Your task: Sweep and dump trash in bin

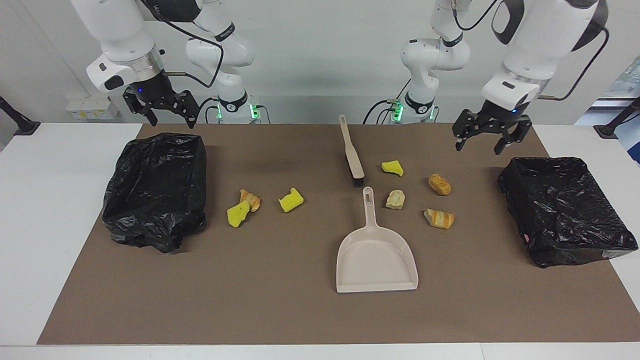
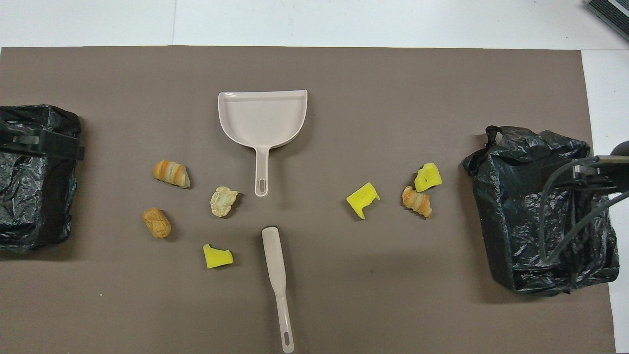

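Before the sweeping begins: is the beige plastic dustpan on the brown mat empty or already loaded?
Empty. The beige plastic dustpan lies flat, its tray bare, and all seven scraps lie on the brown mat.
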{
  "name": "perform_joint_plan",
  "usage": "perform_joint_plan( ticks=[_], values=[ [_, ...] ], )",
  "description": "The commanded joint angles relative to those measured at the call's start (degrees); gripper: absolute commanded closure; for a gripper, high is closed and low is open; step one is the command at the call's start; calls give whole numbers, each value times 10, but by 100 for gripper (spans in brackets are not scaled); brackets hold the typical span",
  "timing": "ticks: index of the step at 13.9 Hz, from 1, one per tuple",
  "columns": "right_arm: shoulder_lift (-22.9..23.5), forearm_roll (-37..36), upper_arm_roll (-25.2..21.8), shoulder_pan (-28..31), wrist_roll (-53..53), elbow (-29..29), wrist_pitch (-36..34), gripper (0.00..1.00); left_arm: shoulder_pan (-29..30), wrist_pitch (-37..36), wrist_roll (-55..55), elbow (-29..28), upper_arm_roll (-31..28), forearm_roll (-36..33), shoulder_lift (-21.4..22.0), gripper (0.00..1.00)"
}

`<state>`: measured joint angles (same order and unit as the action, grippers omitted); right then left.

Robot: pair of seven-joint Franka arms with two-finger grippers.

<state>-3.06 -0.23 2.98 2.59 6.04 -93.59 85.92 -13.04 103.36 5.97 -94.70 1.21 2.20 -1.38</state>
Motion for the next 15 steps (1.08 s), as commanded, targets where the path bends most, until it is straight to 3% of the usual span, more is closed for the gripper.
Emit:
perform_joint_plan(
  ticks=[1, 5, 7, 11, 15],
  values=[
    [13, 10, 0, 5, -12, -1, -2, 0, -44, 76, 54, -68, -8, 4, 5, 0],
    [39, 15, 3, -7, -6, 4, 43, 0, -89, 132, 82, -101, -6, 5, -31, 0],
    [57, 16, 7, -21, -6, -3, 59, 0, -110, 138, 93, -129, -5, 5, -25, 0],
    [79, 16, 7, -49, 14, -5, 83, 0, -175, 135, 148, -246, 5, 6, 50, 0],
    [89, 16, 8, -86, 53, -19, 99, 0, -298, 139, 298, -353, 6, 7, 97, 0]
  ],
)
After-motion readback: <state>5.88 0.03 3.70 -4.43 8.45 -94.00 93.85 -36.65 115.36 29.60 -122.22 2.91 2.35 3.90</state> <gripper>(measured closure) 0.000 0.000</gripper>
